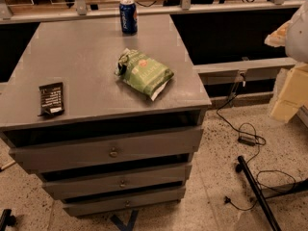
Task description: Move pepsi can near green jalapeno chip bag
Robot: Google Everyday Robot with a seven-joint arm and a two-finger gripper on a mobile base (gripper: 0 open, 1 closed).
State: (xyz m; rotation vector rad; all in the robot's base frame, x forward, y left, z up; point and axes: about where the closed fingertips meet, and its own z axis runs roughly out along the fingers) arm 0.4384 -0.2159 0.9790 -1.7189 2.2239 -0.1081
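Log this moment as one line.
gripper: open, at right edge of view | pepsi can: upright, far edge of cabinet | green chip bag: lying mid-top, apart from can | black wrapper: front left | move: not done

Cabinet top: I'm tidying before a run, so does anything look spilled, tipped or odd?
Nothing spilled or tipped. The pepsi can stands upright at the far edge; the green jalapeno chip bag lies crumpled and skewed mid-top, apart from it. Loose cables trail on the floor at right. The gripper is in view at the right edge.
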